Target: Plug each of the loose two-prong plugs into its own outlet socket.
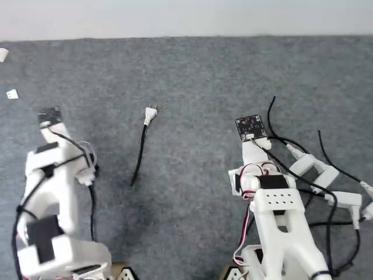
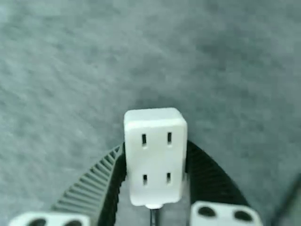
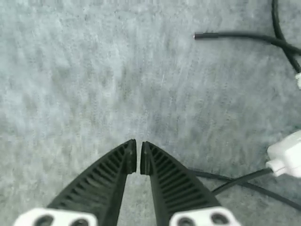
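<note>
Where the left arm (image 1: 49, 192) stands at the left edge of the grey table (image 1: 192, 70), we find the left gripper (image 2: 155, 148) clamped on a white outlet socket (image 2: 155, 136); its ribbed black fingers (image 2: 106, 179) press the block's two side faces, and the face with two pairs of slots is turned toward the wrist camera; a dark cord leaves the block's near end. Near the middle of the table we see a loose two-prong plug (image 1: 151, 114) lying flat, well apart from both arms; its black cord (image 1: 139, 154) trails toward the near edge. Further right stands the right arm (image 1: 274, 204); the right gripper (image 3: 138, 153) holds nothing, its fingertips drawn together with a thin slit between them above bare table. At the far right we note several white connector bodies (image 1: 326, 175) among tangled black cables (image 1: 291, 143), just beside the right arm; we cannot tell which are plugs and which are sockets.
</note>
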Controlling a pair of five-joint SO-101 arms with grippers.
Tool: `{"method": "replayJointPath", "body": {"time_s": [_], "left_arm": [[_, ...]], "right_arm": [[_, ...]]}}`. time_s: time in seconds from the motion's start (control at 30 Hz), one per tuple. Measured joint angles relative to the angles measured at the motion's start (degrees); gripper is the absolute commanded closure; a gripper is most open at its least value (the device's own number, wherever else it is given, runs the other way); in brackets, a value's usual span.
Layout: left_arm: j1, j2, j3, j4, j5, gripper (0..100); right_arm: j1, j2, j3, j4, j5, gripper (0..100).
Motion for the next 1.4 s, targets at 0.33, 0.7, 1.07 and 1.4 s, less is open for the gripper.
{"method": "replayJointPath", "body": {"time_s": [0.33,0.7,1.07,1.4], "left_arm": [[24.7,-30.77,10.73,5.54,11.78,83],[36.66,-9.76,2.73,5.19,23.21,82],[37.89,4.84,-3.08,4.92,24.0,36],[32.26,-5.19,-0.44,8.0,22.59,36]], "right_arm": [[0.0,0.0,0.09,-0.53,0.0,98.0],[0.0,0.0,0.09,-0.53,0.0,98.0],[0.09,0.0,0.09,-0.53,0.0,98.0],[-0.88,0.0,0.09,-0.53,-1.67,98.1]]}}
